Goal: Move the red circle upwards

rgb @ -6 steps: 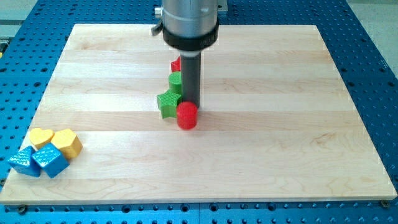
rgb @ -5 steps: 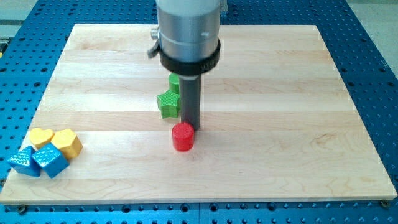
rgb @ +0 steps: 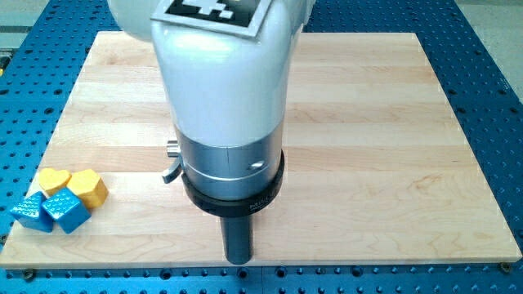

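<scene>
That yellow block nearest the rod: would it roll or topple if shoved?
Probably neither: the yellow block looks squat and flat-sided, so it should slide on the wooden board. It seems to touch a blue block, which would likely shift too. Meanwhile my tip sits well to its right.

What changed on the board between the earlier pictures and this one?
The arm swept toward the view's bottom; my tip now sits near the board's bottom edge. Its body now hides the red circle and the green blocks, so their present places cannot be told. The two yellow blocks and two blue blocks at the view's bottom left stayed put.
</scene>
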